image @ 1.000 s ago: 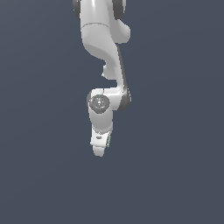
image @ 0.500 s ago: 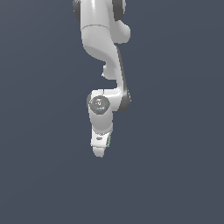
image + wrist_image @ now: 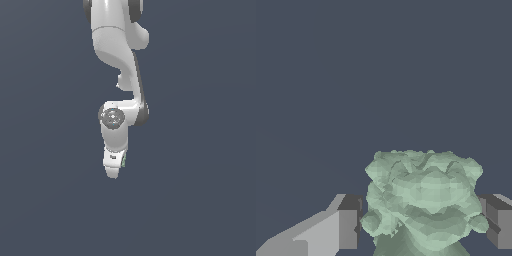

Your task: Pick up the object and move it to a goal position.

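The object (image 3: pixel 123 161) shows in the exterior view as one pale green sliver beside our single white gripper (image 3: pixel 113 172), over plain grey ground. In the wrist view we count one knobbly lump (image 3: pixel 423 200) pinched between two fingers (image 3: pixel 347 222)

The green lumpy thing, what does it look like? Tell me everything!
The green lump is pale green and bumpy all over, like a knobbly little rock, with a matte look. In the wrist view it sits between the two grey fingers of the gripper, which stand close on both sides; whether they press it is unclear. In the exterior view only a green sliver peeks beside the white gripper.
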`<act>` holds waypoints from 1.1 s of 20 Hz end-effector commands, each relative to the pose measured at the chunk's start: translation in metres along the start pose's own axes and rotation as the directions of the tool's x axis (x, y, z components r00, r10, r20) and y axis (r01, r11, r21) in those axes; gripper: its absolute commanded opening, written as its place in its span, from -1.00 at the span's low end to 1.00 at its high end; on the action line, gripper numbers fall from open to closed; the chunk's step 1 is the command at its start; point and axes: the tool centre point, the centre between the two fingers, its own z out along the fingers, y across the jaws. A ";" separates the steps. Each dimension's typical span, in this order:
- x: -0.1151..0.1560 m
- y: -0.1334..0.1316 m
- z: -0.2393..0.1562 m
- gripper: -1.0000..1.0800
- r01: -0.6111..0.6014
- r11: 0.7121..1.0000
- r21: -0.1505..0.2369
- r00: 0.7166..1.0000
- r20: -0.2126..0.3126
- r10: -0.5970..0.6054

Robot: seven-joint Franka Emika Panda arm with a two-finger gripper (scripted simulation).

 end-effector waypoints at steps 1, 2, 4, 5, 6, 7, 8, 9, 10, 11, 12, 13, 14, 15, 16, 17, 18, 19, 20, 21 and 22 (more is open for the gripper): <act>-0.003 -0.002 -0.006 -1.00 0.000 1.000 -0.001 1.000 0.001 0.000; -0.005 -0.003 -0.009 -1.00 0.000 1.000 -0.001 1.000 0.001 0.000; -0.009 -0.006 -0.017 -1.00 0.000 1.000 -0.001 1.000 0.001 0.000; -0.011 -0.008 -0.022 -1.00 0.000 1.000 -0.001 1.000 0.001 0.000; -0.013 -0.010 -0.027 -1.00 0.000 1.000 -0.001 1.000 0.001 0.000; -0.016 -0.013 -0.032 -1.00 0.000 1.000 -0.001 1.000 0.001 0.000; -0.019 -0.015 -0.038 -1.00 0.000 1.000 -0.001 1.000 0.002 0.000; -0.022 -0.018 -0.045 -1.00 0.000 1.000 -0.001 1.000 0.002 0.000; -0.026 -0.020 -0.052 -1.00 0.000 1.000 -0.001 1.000 0.002 0.000; -0.029 -0.023 -0.060 -1.00 0.000 1.000 -0.001 1.000 0.002 0.000; -0.033 -0.026 -0.068 -1.00 0.000 1.000 -0.001 1.000 0.002 0.000; -0.037 -0.030 -0.076 -1.00 0.000 1.000 -0.001 1.000 0.002 0.000; -0.042 -0.033 -0.085 -1.00 0.000 1.000 -0.001 1.000 0.002 0.000; -0.046 -0.037 -0.094 -1.00 0.000 1.000 -0.001 1.000 0.002 0.000; -0.051 -0.040 -0.104 -1.00 0.000 1.000 -0.001 1.000 0.002 0.000; -0.055 -0.044 -0.113 -1.00 0.000 1.000 -0.001 1.000 0.002 0.000; -0.060 -0.047 -0.123 -1.00 0.000 1.000 -0.001 1.000 0.002 0.000; -0.064 -0.051 -0.132 -1.00 0.000 1.000 -0.001 1.000 0.002 0.000; -0.069 -0.054 -0.141 -1.00 0.000 1.000 0.000 1.000 0.002 0.000; -0.073 -0.057 -0.150 -1.00 0.000 1.000 0.000 1.000 0.002 0.000; -0.077 -0.060 -0.159 -1.00 0.000 1.000 0.000 1.000 0.001 0.000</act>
